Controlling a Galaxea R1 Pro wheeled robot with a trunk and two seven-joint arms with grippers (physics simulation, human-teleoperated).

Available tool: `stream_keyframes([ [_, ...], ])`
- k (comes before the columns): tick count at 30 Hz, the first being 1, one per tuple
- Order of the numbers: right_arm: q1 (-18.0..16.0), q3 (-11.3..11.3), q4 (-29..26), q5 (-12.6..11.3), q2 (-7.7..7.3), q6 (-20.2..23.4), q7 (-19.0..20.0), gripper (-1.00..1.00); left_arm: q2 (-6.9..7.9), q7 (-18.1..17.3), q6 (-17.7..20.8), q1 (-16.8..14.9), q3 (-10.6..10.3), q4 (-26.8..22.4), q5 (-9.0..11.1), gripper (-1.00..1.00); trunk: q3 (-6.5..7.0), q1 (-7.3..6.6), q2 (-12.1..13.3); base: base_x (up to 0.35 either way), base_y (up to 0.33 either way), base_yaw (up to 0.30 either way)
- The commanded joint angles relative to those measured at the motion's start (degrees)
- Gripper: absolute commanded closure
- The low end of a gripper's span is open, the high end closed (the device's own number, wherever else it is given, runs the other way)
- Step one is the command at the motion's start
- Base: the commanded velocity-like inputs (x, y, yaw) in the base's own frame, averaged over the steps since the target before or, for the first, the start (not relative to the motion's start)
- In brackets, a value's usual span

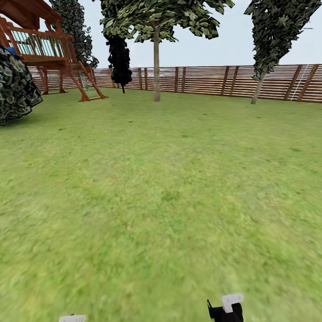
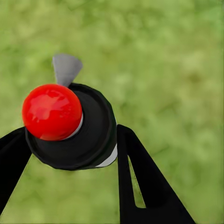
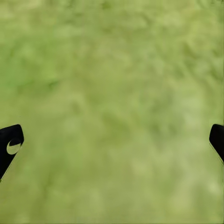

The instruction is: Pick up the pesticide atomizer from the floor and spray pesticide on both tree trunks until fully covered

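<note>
My left gripper [image 2: 72, 135] is shut on the pesticide atomizer [image 2: 79, 140], a small black round bottle with a red cap [image 2: 51, 111] and a grey nozzle tab [image 2: 66, 67], held over grass. My right gripper [image 3: 114, 140] is open over bare lawn, with only its two black fingertips [image 3: 10, 142] showing at the sides. In the head view, far off near the fence, a tree [image 1: 156, 27] rises on a bare pale tree trunk [image 1: 156, 71] with green leaves at the top. The pesticide and the stone floor are out of view.
Green lawn [image 1: 161, 192] stretches ahead to a brown slat fence [image 1: 214, 80]. A wooden playhouse [image 1: 44, 49] stands at the far left, with a dark bush [image 1: 15, 85] beside it. Dark narrow trees [image 1: 120, 58] [image 1: 273, 40] stand by the fence. Small parts of my arms [image 1: 226, 311] show at the bottom edge.
</note>
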Motion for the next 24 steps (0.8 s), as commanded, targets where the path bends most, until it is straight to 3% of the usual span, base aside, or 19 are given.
stream_keyframes([
  [1, 0.0, 0.4, 0.0, 0.4, -0.01, -0.1, -0.5, -1.00, 0.01, -0.1, -0.2, 0.0, 0.5, 0.0, -0.6, 1.00, -0.05, 0.03, 0.0, 0.340, 0.000, 0.000],
  [24, 0.0, 0.4, 0.0, 0.5, 0.25, -0.1, -0.5, -1.00, 0.01, -0.1, -0.2, 0.0, 0.5, 0.0, -0.6, 1.00, -0.05, 0.03, 0.0, 0.340, 0.000, 0.025],
])
